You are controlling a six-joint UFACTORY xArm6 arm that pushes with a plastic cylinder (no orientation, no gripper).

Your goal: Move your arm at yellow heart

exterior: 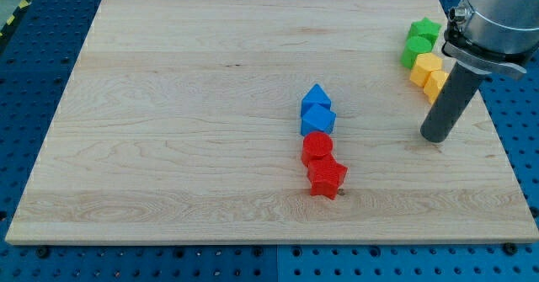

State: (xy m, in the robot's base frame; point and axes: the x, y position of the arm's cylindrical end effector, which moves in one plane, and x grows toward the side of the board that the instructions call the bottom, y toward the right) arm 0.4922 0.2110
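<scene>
Two yellow blocks sit near the view's upper right edge of the board: one [425, 66] and, just below it to the right, another [435, 82] partly hidden by my rod; I cannot tell which is the heart. My tip [435, 135] rests on the board just below these yellow blocks, a short gap away. Above the yellow blocks are a green star [424, 29] and a second green block [413, 50].
In the board's middle a column runs downward: a blue block [315, 96], a second blue block [317, 119], a red cylinder [317, 146] and a red star [327, 178]. The wooden board [168, 130] lies on a blue pegboard table.
</scene>
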